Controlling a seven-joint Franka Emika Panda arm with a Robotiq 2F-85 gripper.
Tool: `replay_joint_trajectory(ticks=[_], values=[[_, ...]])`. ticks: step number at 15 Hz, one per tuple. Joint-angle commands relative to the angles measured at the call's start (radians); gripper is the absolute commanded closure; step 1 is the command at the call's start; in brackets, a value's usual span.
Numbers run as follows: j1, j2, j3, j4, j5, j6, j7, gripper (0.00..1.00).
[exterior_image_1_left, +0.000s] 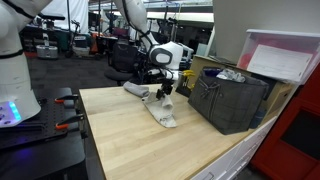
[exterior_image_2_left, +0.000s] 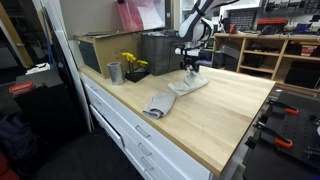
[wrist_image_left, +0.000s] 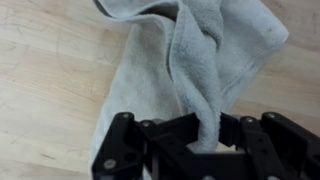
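My gripper (wrist_image_left: 207, 125) is shut on a raised fold of a pale grey towel (wrist_image_left: 190, 50); the cloth is pinched between the two black fingers (wrist_image_left: 170, 132). The rest of the towel lies spread on the wooden table (wrist_image_left: 40, 70). In both exterior views the gripper (exterior_image_1_left: 162, 90) (exterior_image_2_left: 190, 68) points down onto the towel (exterior_image_1_left: 163, 113) (exterior_image_2_left: 190, 84), near the middle of the tabletop. A second, folded grey towel (exterior_image_2_left: 158, 103) (exterior_image_1_left: 137, 90) lies apart from it on the table.
A black crate (exterior_image_1_left: 228, 100) (exterior_image_2_left: 160, 52) stands on the table beside the gripper. A metal cup (exterior_image_2_left: 114, 72) and a small tray with something yellow (exterior_image_2_left: 133, 64) sit near the wall. Table edges (exterior_image_1_left: 150, 165) drop off close by.
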Motion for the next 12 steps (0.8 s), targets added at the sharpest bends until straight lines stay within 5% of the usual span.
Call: replay_joint_trajectory(ticks=[1,6,7,12], values=[[-0.005,0.031,-0.044,0.068,-0.054,-0.07,0.141,1.0],[-0.018,0.059,-0.063,0.103,-0.109,-0.14,0.241,1.0],[-0.014,0.066,-0.069,0.111,-0.129,-0.154,0.263,0.75],[0.041,0.074,-0.1,0.115,-0.276,-0.159,0.368,0.45]])
